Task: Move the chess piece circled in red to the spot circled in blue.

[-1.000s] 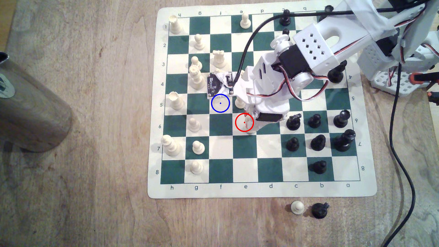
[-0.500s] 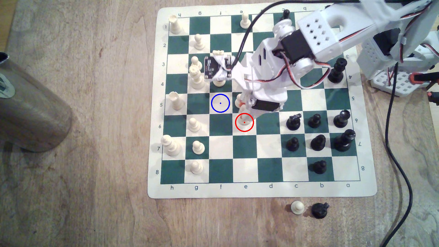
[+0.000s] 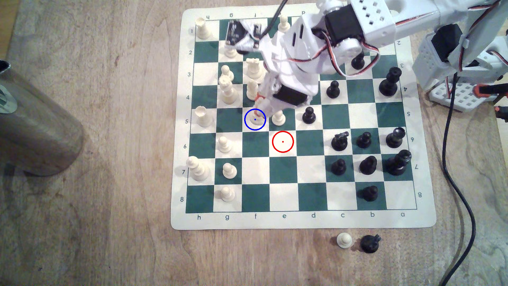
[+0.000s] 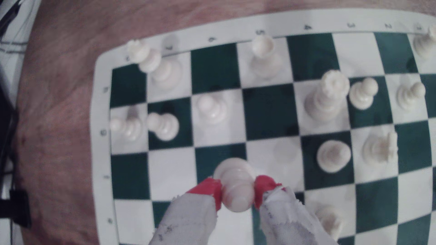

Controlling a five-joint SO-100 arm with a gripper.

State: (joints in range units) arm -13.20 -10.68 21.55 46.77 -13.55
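The cream-white pawn [image 4: 236, 186] is pinched at its neck between the red fingertips [image 4: 210, 189] of my gripper [image 4: 237, 191], which is shut on it. The pawn's round base faces the board and looks lifted off it. In the exterior view the fingertips are at the far edge and the pawn's base shows inside the ring of the blue-ringed spot [image 3: 255, 124], where a faint shadow falls. The red-ringed square [image 3: 283, 148] stands empty.
A white pawn [image 3: 278, 117] and a black pawn [image 3: 308, 115] stand to the exterior view's right of the blue ring. White pieces [image 3: 252, 89] crowd just behind it. A metal cylinder [image 3: 35, 123] lies on the table's left. A spare pawn [image 3: 344, 240] and a black knight [image 3: 369, 243] sit off the board.
The gripper closed on the pawn at the red-ringed square, lifted it, and carried it toward the exterior view's upper left, up to the blue ring. The arm drew back, uncovering black pawns.
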